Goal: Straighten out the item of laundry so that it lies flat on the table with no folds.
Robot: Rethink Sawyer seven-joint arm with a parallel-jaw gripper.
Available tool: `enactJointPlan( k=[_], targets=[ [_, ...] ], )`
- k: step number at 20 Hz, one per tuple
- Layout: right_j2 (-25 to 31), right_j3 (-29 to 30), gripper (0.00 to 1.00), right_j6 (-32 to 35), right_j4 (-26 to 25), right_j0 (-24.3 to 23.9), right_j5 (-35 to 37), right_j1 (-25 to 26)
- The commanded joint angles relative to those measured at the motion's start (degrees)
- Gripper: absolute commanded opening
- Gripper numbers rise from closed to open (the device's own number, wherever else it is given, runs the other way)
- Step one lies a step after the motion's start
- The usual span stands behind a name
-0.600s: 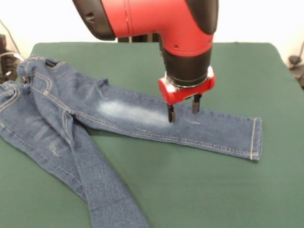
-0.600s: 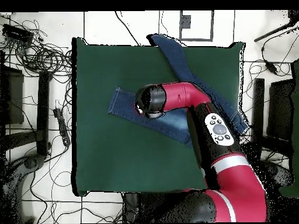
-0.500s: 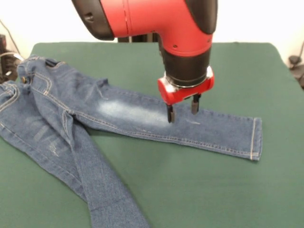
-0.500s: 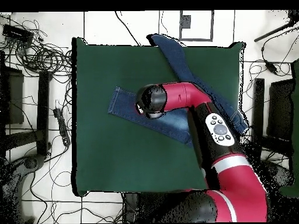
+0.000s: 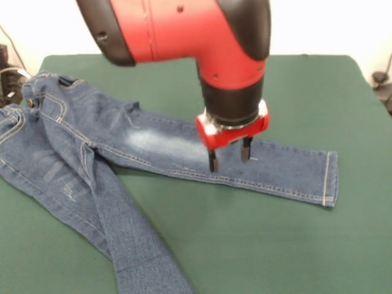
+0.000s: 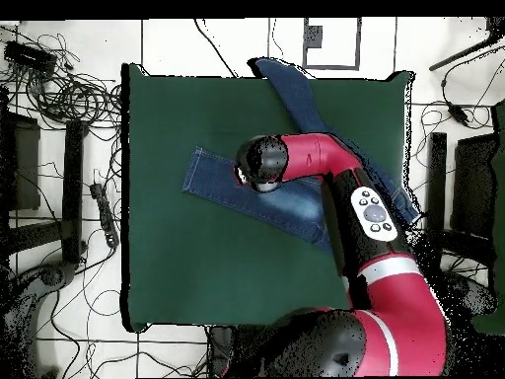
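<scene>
- Jeans [image 5: 92,153] lie spread on the green table [image 5: 257,239], waistband at the left edge in the front view, partly over the table's side.
- One leg runs straight across the middle of the table towards the right, flat, with its hemmed cuff [image 5: 329,179] at the end and a pale faded patch on the thigh.
- Other leg slants down towards the near edge and runs out of the picture at the bottom; it passes under the first leg near the crotch.
- Fabric around the waistband and hip looks bunched and creased.
- Gripper [image 5: 228,156] hangs from the red and black arm [image 5: 184,30], pointing straight down over the lower part of the straight leg, between the pale patch and the cuff.
- Two dark fingers [image 5: 213,162] stand apart with a clear gap between them and nothing held; the left tip is at or just above the denim, near the leg's lower seam, but contact cannot be told.
- Seen from overhead, the arm's wrist covers the middle of that leg, and the cuff end [image 6: 197,173] shows beside it.
</scene>
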Motion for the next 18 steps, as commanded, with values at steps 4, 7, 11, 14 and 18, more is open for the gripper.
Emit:
enactJointPlan(
  k=[4, 7, 11, 14, 18],
  targets=[
    [3.74, -20.03, 1.0, -16.31, -2.11, 1.41, 11.23, 11.05],
    [4.84, -25.74, 1.0, -19.13, -2.21, 1.85, 14.74, 13.29],
    [7.11, -33.72, 1.0, -23.46, -3.34, 2.51, 21.18, 15.45],
    [8.79, -39.35, 1.0, -26.22, -4.98, 3.2, 25.28, 16.83],
    [10.5, -43.3, 1.0, -29.04, -6.35, 3.27, 28.15, 17.89]
  ],
)
